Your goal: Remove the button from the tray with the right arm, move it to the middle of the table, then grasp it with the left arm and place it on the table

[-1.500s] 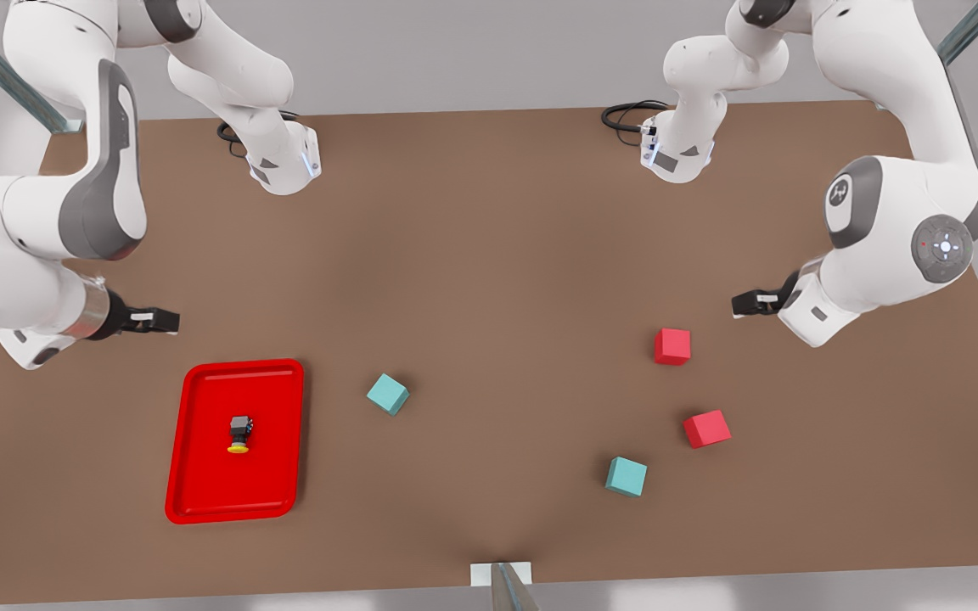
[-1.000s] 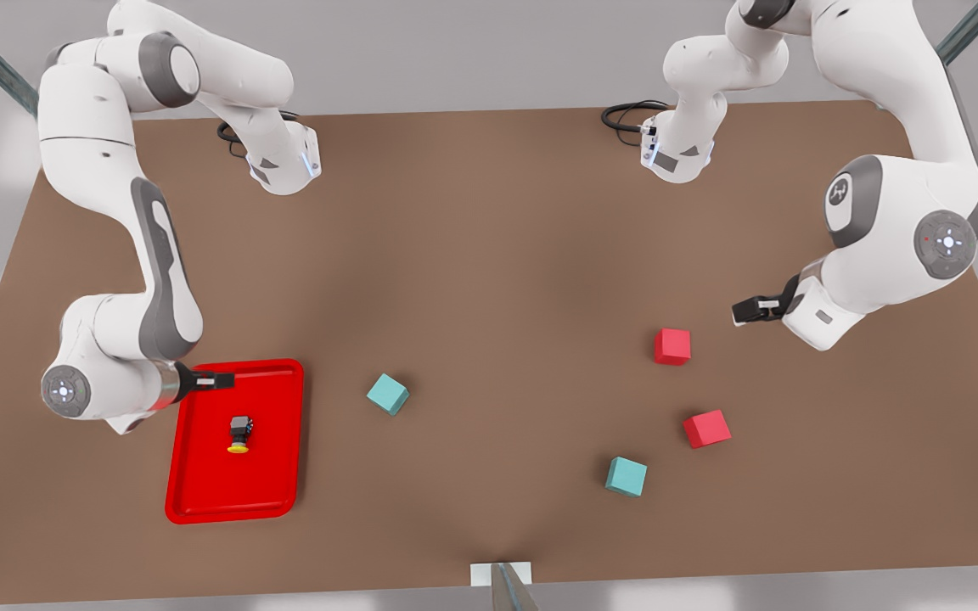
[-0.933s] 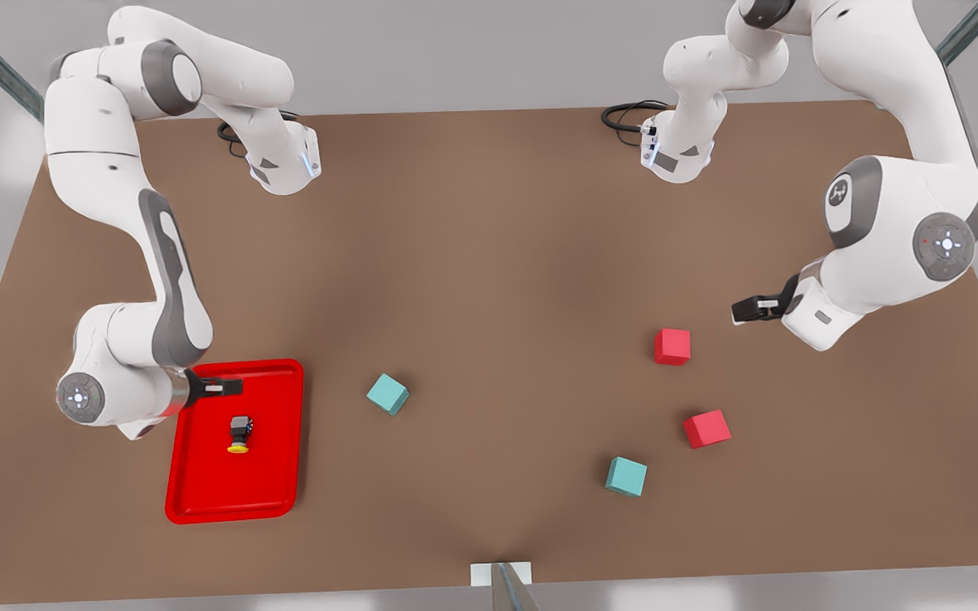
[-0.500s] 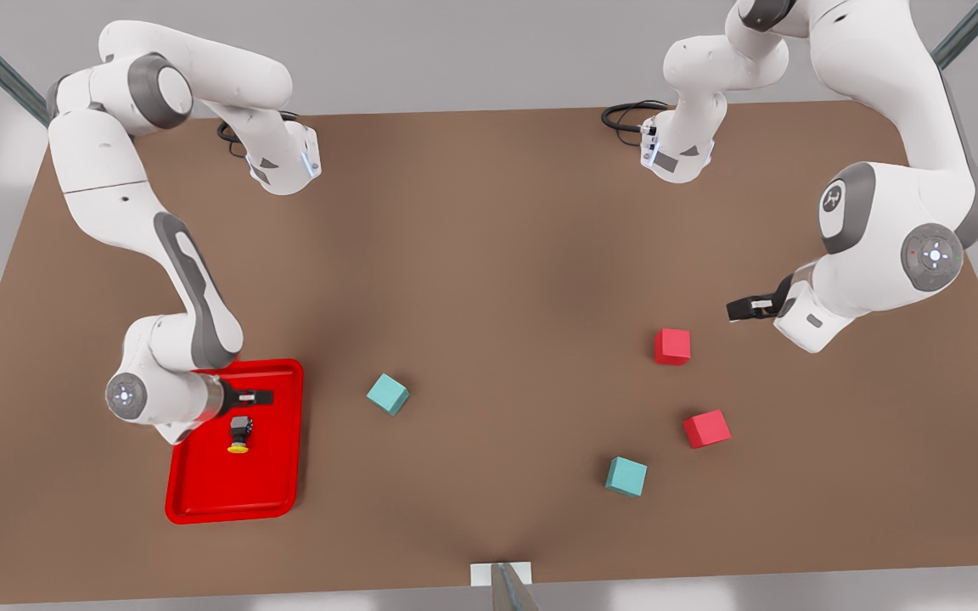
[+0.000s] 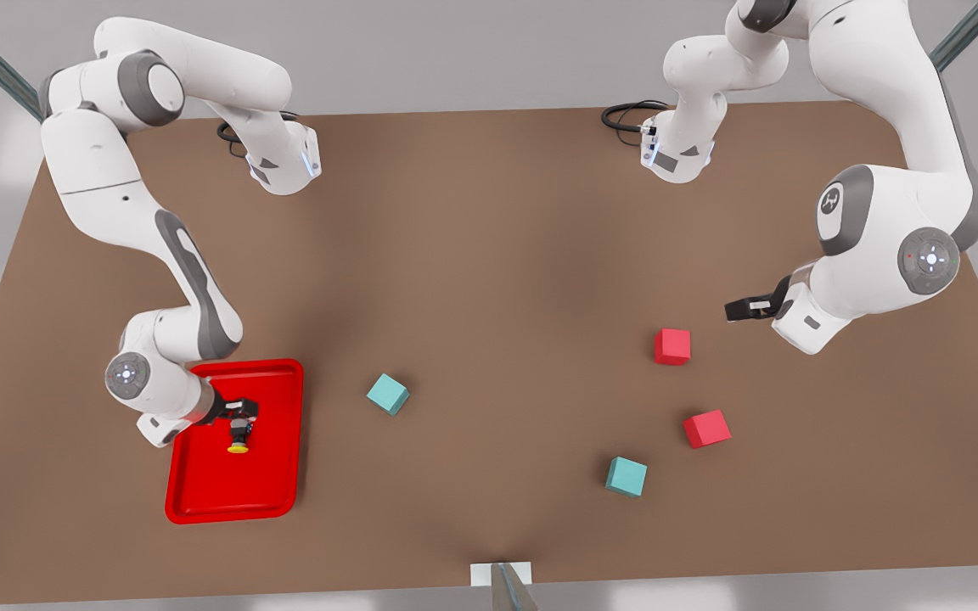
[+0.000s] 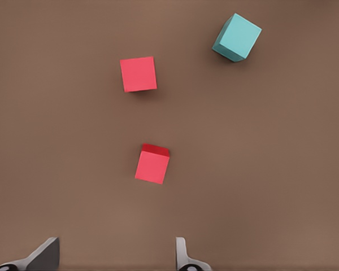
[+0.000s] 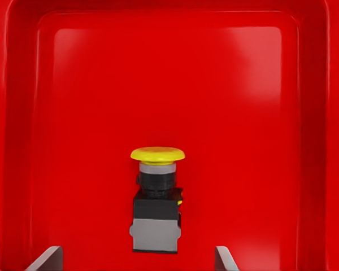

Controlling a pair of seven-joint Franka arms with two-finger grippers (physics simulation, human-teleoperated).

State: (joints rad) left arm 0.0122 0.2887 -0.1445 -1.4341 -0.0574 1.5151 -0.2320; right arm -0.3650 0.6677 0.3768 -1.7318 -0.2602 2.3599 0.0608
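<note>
Since half a second ago my right gripper point(image 5: 241, 411) has dropped over the glossy red tray point(image 5: 193, 496) at the front view's left, fingers spread wide, poised above the button point(image 5: 238, 434). That button lies on its side mid-tray, yellow cap toward the near rim, clear floor all round it. Further right, a teal cube point(image 5: 388, 394) sits on the matte brown table point(image 5: 489, 255), with open room mid-table. My left gripper point(image 5: 742, 309) waits, fingers apart, near two red cubes point(image 6: 138, 74).

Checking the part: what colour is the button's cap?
Yellow, on the button; clearest in the right wrist view.
</note>
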